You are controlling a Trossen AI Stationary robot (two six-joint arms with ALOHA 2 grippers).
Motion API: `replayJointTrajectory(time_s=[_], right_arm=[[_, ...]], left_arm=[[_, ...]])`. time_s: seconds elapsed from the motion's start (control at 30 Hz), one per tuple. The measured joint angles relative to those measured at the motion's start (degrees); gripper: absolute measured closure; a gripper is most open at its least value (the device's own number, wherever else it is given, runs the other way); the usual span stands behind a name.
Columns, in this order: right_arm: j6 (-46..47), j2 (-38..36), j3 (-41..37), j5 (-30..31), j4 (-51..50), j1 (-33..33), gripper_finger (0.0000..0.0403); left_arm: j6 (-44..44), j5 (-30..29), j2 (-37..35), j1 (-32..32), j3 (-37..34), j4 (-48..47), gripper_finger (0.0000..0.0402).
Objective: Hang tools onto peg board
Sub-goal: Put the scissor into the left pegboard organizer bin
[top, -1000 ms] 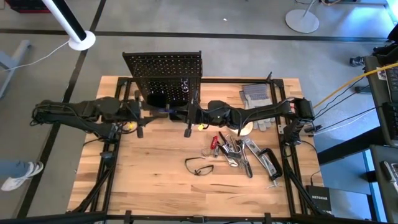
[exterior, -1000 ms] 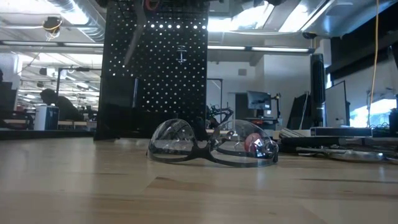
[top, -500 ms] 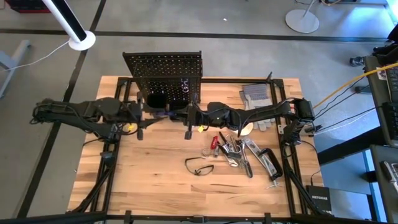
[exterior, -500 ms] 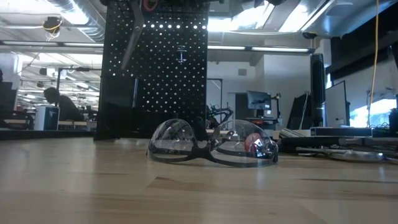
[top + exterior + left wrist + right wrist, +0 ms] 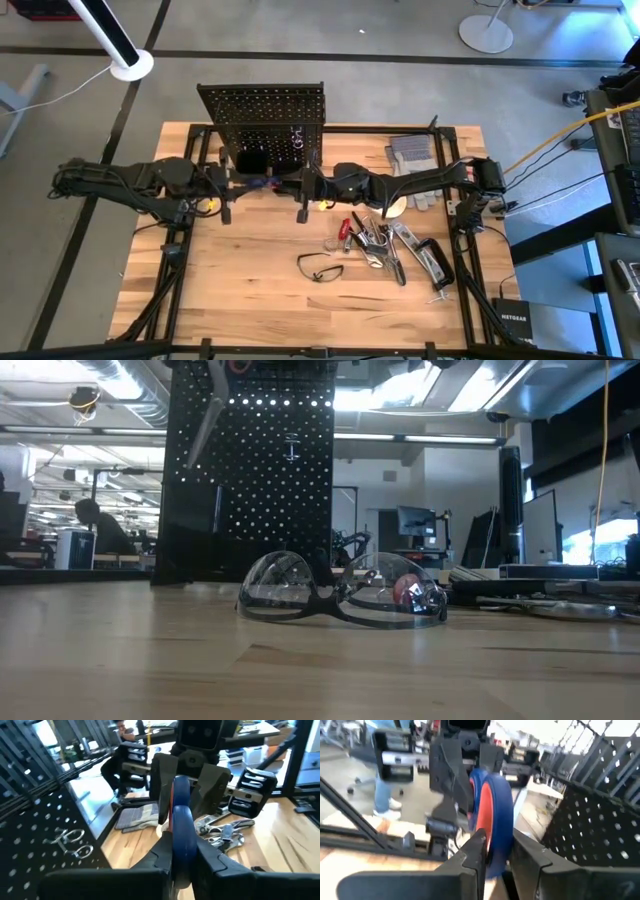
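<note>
I have the left tool [image 5: 243, 184] and right tool [image 5: 292, 184] nose to nose over the far half of the desk [image 5: 250, 290], with the blue handle [image 5: 266, 183] between them; the left tool is pinching that handle, as its own wrist view shows; whether the right tool grips it or merely flanks it I cannot tell. The handle is in the air, just in front of the peg board [image 5: 262, 105], which lies on its far side; the grey metal end [image 5: 205, 415] hangs down at a slant against the board's upper left; a wire hook [image 5: 291, 448] sits further right on the panel. Both arms are about equally near; I judge the left one the carrier.
</note>
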Motion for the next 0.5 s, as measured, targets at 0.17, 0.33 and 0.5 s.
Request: replayJointTrajectory(time_s=[0.17, 0.33, 0.5], right_arm=[[-1.58, -7.19, 0.04, 5.13, -13.52, 1.82, 0.032], [-0.82, -12.86, 0.07, 10.04, -30.46, 3.85, 0.0319], [2.57, -14.15, -1.22, 14.31, -38.48, 5.29, 0.0319]], left_arm=[[-0.32, -8.08, -3.38, -2.47, 0.0, -2.82, 0.0378], [1.86, -16.82, -5.67, -7.36, -2.21, -2.35, 0.0378], [14.03, -21.8, -5.92, -11.72, -8.45, 13.08, 0.0378]])
